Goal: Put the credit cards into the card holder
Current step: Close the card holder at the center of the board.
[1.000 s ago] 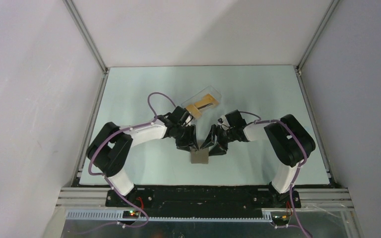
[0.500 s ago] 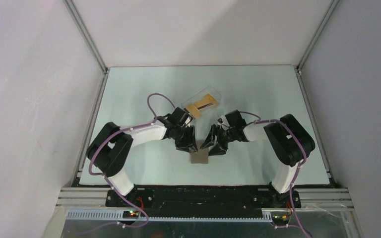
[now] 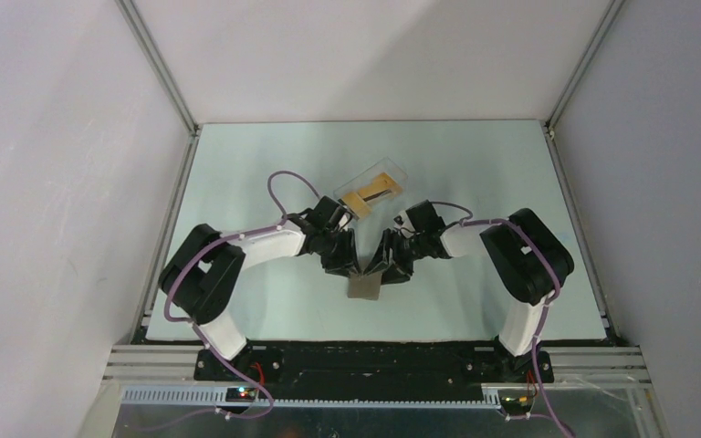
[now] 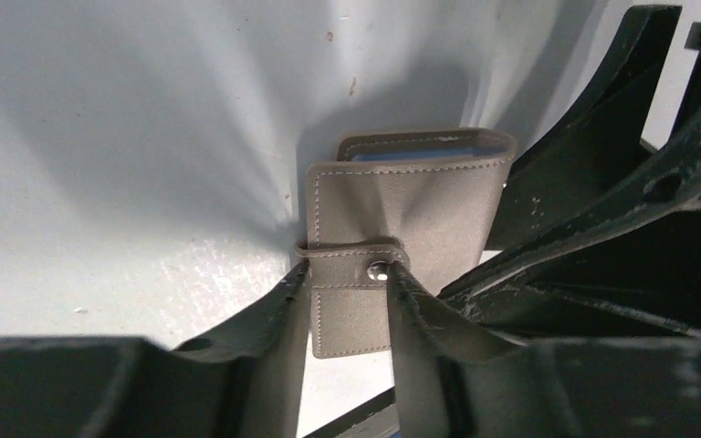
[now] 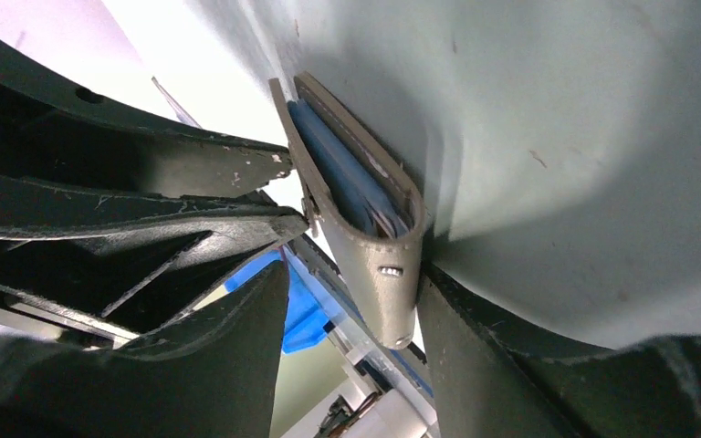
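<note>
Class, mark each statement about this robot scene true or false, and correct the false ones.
1. The left pincer and the right pincer are both at the card holder. True.
2. The clear box is empty. False: the orange-gold credit cards lie in it.
3. The card holder is folded, with a strap and snap across its face. True.
4. The card holder's lining is red. False: it is blue.
</note>
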You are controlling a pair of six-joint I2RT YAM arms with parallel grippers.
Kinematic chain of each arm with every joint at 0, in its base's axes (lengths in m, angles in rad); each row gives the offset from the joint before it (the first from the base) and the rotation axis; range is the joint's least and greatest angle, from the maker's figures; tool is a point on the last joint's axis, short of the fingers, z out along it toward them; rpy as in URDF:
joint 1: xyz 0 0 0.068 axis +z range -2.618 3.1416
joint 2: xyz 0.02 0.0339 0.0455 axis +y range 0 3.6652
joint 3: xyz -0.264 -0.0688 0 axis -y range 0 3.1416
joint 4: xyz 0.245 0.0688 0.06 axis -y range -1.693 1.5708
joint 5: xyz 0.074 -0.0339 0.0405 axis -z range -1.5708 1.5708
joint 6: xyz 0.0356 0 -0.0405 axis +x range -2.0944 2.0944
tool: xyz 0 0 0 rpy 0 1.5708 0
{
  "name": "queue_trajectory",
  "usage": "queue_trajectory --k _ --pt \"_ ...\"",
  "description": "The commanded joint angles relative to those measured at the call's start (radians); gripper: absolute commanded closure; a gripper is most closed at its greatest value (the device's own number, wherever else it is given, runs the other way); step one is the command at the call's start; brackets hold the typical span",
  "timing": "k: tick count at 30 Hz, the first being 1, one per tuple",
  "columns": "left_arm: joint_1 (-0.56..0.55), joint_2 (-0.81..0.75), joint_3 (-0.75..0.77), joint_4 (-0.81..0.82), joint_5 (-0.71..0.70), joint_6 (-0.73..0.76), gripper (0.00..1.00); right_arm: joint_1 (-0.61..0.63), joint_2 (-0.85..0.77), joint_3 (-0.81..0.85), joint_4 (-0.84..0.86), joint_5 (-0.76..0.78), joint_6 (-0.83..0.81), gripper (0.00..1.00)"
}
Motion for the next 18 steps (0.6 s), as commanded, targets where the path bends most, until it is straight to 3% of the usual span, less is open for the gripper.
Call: queue_trajectory --k 1,4,8,13,18 --pt "0.004 0.045 -0.001 0.045 0.023 -0.016 0.66 0.031 0.075 -0.01 -0.003 0.213 -0.051 0.43" --pt "0.008 0.044 -0.007 0.053 0.036 -0.022 0.77 0.041 0.066 -0.013 0.063 0.212 -0.036 0.6" --pt "0.015 0.027 -0.023 0.058 0.043 -0.025 0.78 0.05 0.024 -0.016 0.064 0.232 -0.038 0.84" --pt "0.025 -0.1 -0.032 0.057 0.041 0.005 0.63 0.05 -0.079 -0.016 0.005 0.23 -0.097 1.0" --pt "0.052 -0.321 -0.055 0.055 0.031 0.015 0.49 0.019 -0.289 -0.016 -0.08 0.189 -0.186 1.0"
